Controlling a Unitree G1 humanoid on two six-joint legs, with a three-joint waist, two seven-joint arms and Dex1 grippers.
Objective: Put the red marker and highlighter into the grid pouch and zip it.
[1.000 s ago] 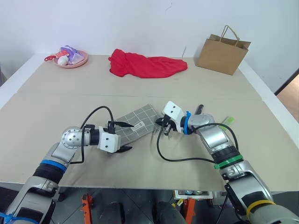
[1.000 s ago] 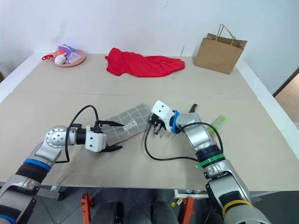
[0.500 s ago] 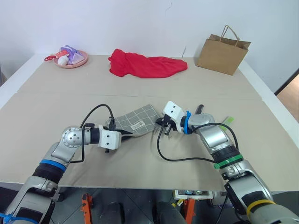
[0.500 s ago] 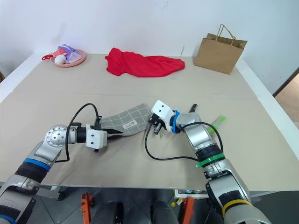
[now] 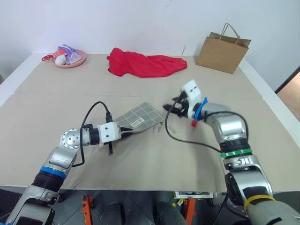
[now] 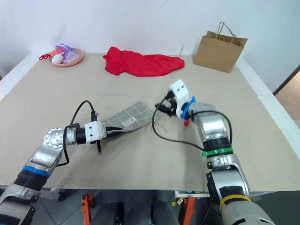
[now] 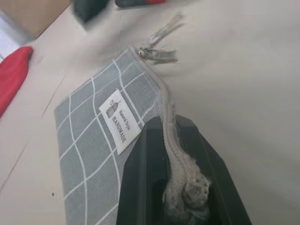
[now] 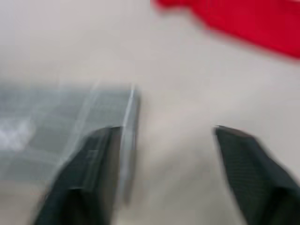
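The left hand (image 5: 123, 131) is clamped tight on the near left end of the grid pouch (image 5: 138, 118), pinching its zippered edge. The pouch is tilted up off the table (image 5: 140, 173) at that end, with its long axis running away from that hand, up and to the right. The zipper pull (image 5: 161, 125) sits at the far right corner. Just right of that corner the right hand (image 5: 173, 108) hangs above the table with its fingers spread wide and nothing between them. It is much the nearer hand to the pull. The red marker (image 5: 193, 124) lies under the right wrist, with its red cap end showing, so it is not yet in the pouch. The table is covered in plain beige board. Along its far edge, against a white wall, are a pink plate (image 5: 80, 63) of toys, a red cloth (image 5: 145, 64) and a brown paper bag (image 5: 222, 47).
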